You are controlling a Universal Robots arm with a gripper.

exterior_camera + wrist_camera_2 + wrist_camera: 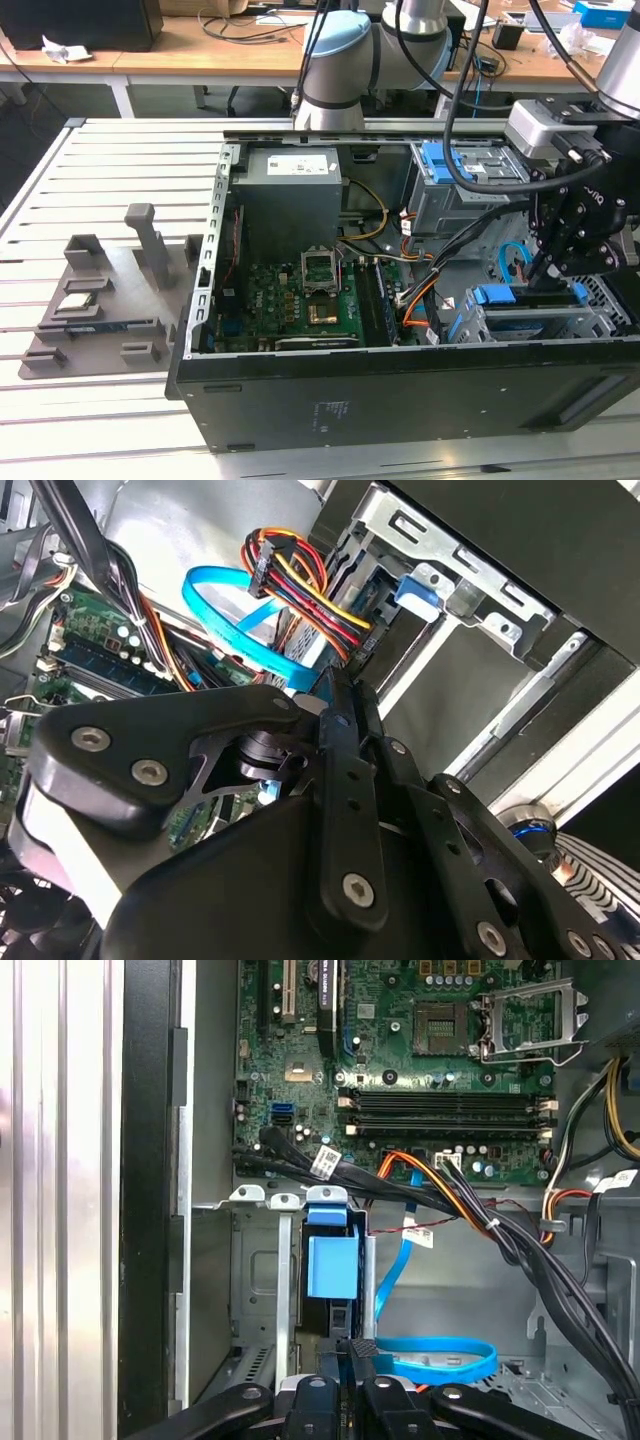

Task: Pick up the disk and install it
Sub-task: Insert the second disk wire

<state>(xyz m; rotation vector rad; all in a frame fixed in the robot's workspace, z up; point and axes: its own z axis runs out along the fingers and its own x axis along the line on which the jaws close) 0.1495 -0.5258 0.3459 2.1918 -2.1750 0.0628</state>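
Gripper (553,268): lower right of the exterior view, fingers closed together over the drive cage.
Disk (530,300): seated in cage (600,322).
Progress: install apparently near complete.

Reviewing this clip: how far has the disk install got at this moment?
Mostly done, it appears: the disk, with its blue bracket, sits in the drive cage at the computer case's front corner. The hand hangs right above it, fingertips at its edge. Whether it is fully seated and released cannot be told.
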